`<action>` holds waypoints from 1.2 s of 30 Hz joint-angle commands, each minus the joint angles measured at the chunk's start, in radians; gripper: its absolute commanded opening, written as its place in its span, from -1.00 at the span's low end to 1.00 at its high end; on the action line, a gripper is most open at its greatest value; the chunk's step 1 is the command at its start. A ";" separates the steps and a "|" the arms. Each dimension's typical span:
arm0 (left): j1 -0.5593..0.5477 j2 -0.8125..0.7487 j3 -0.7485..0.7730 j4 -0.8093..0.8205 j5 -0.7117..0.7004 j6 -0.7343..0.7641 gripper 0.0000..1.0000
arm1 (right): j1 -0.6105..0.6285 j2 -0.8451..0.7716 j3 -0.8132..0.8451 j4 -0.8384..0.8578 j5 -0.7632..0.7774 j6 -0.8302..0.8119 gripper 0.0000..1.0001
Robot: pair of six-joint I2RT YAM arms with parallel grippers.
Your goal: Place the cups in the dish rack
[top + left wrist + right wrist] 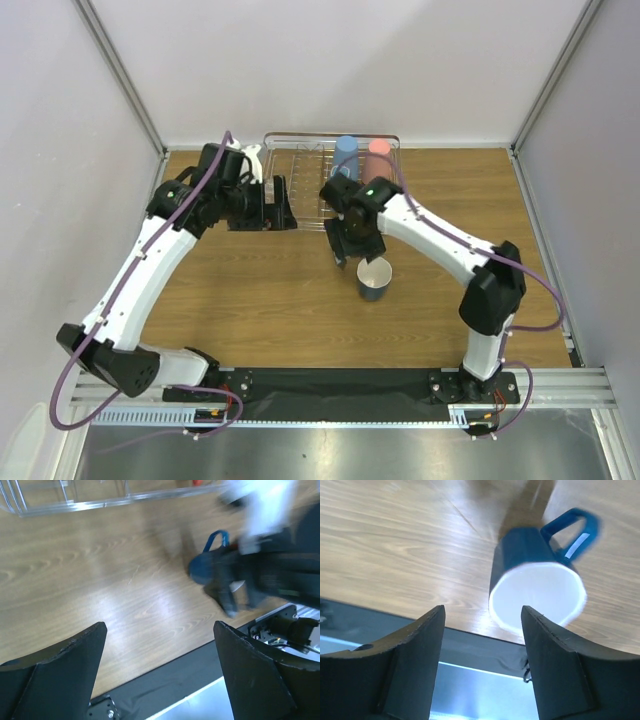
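A dark blue white-lined mug (374,279) stands upright on the wooden table, apart from the dish rack (300,165) at the back. A light blue tumbler (346,155) and a pink tumbler (378,150) stand in the rack's right end. My right gripper (346,254) hovers just left of the mug, open and empty. In the right wrist view the mug (537,585) lies just ahead of the open gripper (482,625), slightly right, handle away. My left gripper (282,207) is open and empty by the rack's front edge. I make out no orange cup or clear glass.
The left wrist view shows the open left gripper (160,630) over bare wood, the rack's wire edge (75,505) at the top, and the blurred mug (202,567) beside the right arm (270,570). A black strip and a metal edge run along the table's near side.
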 commanded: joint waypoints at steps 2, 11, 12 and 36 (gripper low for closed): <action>0.006 -0.001 -0.023 0.010 0.025 -0.066 0.85 | -0.071 -0.154 0.174 -0.147 0.018 0.026 0.34; -0.200 0.218 -0.005 0.048 0.094 -0.082 0.61 | -0.488 -0.337 0.060 -0.081 -0.155 -0.062 0.32; -0.225 0.286 0.037 0.044 0.094 -0.076 0.63 | -0.527 -0.353 0.049 -0.073 -0.178 -0.069 0.32; -0.393 0.689 0.172 0.093 -0.001 -0.020 0.22 | -0.707 -0.467 -0.033 -0.026 -0.330 -0.073 0.34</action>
